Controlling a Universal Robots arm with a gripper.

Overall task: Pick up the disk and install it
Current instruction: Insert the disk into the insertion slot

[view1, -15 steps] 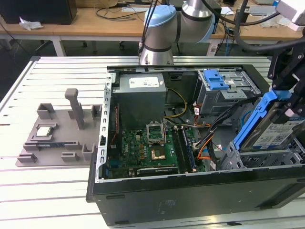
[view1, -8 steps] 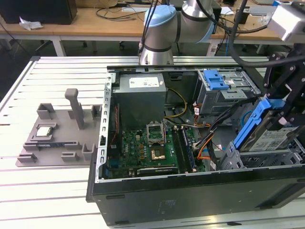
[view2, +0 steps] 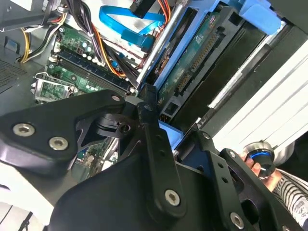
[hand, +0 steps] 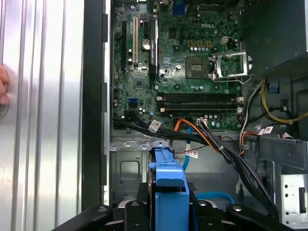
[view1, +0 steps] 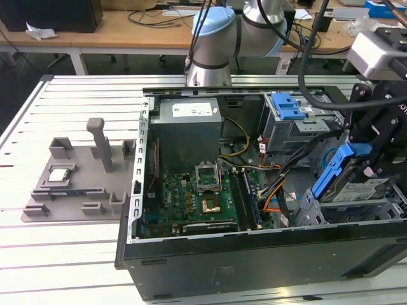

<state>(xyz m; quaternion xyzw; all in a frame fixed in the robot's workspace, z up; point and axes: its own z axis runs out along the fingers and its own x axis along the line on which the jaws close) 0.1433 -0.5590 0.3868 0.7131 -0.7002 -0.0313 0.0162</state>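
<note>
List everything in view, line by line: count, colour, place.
table: one, pale metal slats, underneath
computer case: one, black, open, on the table
motherboard: one, green, inside the case
power supply: one, grey, inside the case
fixture tray: one, grey, exterior view's left of case
CPU chip: one, silver, on the tray
disk: one, silver, blue rails, tilted, in the gripper
hand: one, a person's, over the table
arm: one, grey and blue, behind the case
gripper: one, black, shut on the disk
</note>
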